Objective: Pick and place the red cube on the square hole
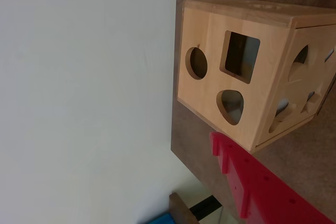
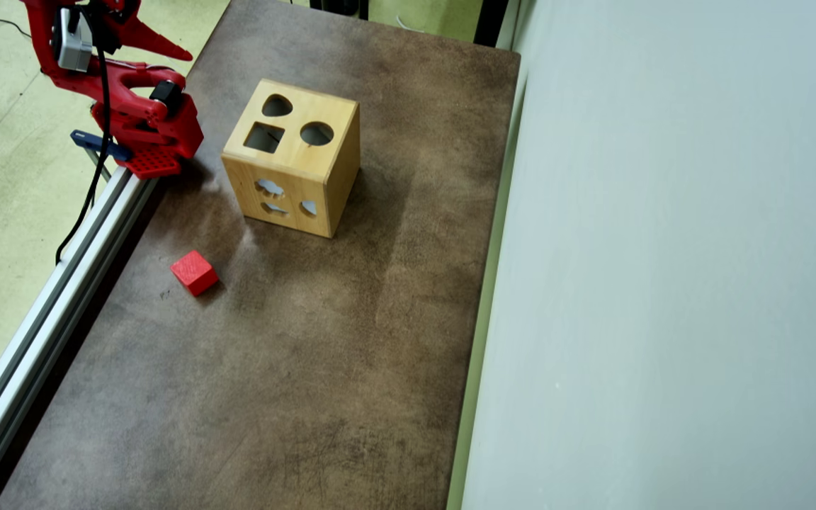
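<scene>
Overhead view: red cube (image 2: 194,272) on table, apart from wooden box (image 2: 293,159).

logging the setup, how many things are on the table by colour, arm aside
red: 1, the red cube
light wood: 1, the wooden box with the square hole
total: 2

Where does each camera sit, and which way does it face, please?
Wrist view: rides on the arm and appears turned sideways, facing the wooden box and its square hole; one red finger shows.
Overhead view: fixed above, looking down on the table, the red cube and the gripper.
Shared: the box.
</scene>
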{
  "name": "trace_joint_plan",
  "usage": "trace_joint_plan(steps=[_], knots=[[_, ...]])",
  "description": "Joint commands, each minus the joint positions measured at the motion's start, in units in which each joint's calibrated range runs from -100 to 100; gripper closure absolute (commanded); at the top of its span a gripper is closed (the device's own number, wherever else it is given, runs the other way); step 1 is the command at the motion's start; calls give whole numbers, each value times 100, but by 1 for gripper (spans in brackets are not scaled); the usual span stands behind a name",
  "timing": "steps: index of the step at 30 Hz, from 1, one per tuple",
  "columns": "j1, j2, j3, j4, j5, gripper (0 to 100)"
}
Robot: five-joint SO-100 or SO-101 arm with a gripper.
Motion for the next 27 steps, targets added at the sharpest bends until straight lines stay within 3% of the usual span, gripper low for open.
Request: trace_joint_plan(steps=[1, 27], knots=[[-30, -1550, 301, 1, -142, 97], [133, -964, 175, 9, -88, 97]])
